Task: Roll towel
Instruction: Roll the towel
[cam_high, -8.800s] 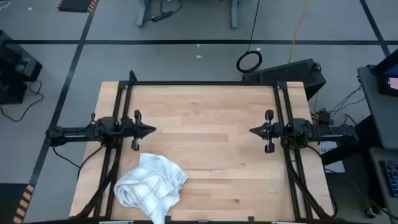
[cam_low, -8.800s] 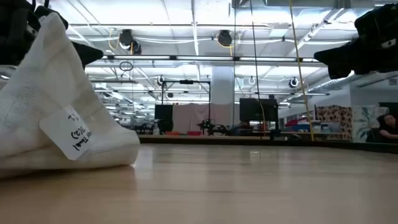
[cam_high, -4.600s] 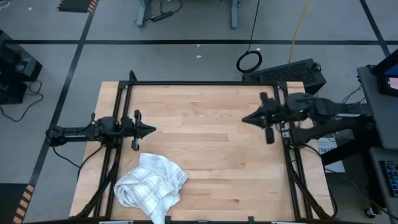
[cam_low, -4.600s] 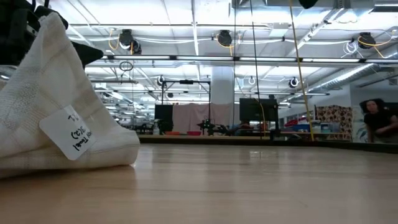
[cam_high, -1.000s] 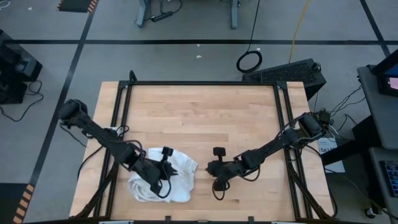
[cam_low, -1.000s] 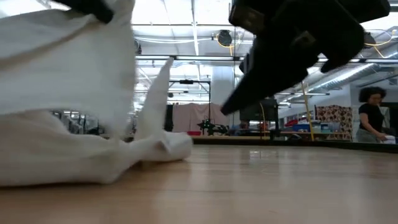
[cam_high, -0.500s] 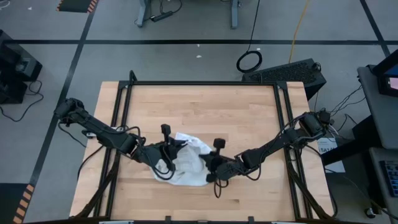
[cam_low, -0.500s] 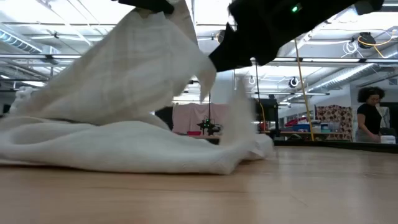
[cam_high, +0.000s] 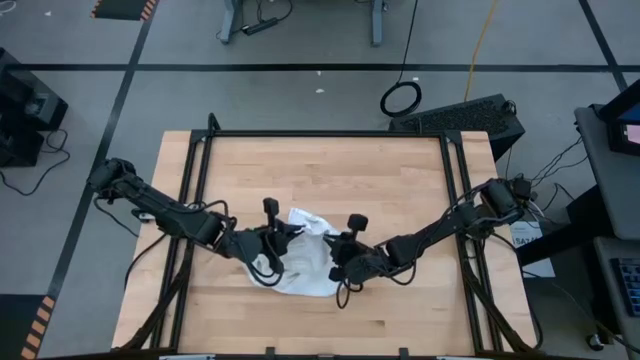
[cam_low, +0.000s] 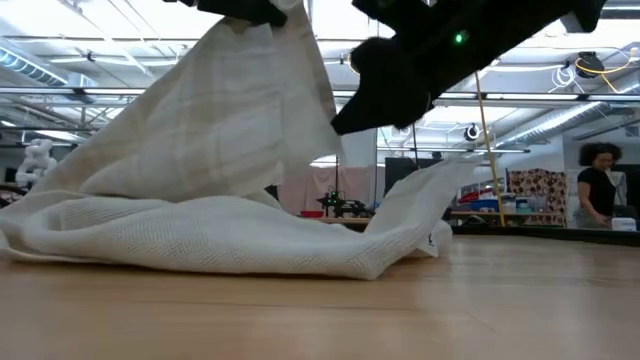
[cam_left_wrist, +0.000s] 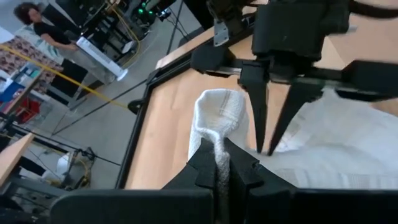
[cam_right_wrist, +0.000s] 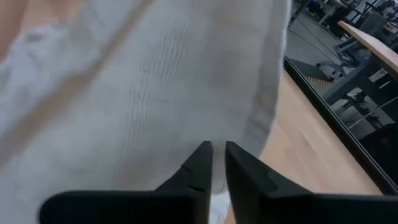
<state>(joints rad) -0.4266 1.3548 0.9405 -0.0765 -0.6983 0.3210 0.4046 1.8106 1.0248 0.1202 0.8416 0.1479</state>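
Because a towel has to lie flat before it can be rolled, both arms have met at the crumpled cloth near the middle of the tabletop (cam_high: 400, 170), toward its front edge. On the left, the left tool (cam_high: 272, 238) is clenched on a fold of the towel (cam_high: 305, 255); the left wrist view shows a thin ridge of white cloth pinched between its dark fingers (cam_left_wrist: 205, 167). That pinch holds one part of the cloth up, which is why the low view shows a tall peak of fabric on its left while the rest sags onto the wood in a loose heap.

Further right, the right tool (cam_high: 340, 262) sits at the opposite side of the towel, facing the left one, close enough that the two nearly meet over the cloth. Its fingers (cam_right_wrist: 200, 163) stand almost together with a narrow gap, and white cloth fills the view just beyond them; whether they actually grip the fabric I cannot tell. Its place suggests it is after a second hold, so the two arms can draw the cloth apart and spread it.

At the far right of the low view, a person (cam_low: 600, 185) stands in the room beyond.
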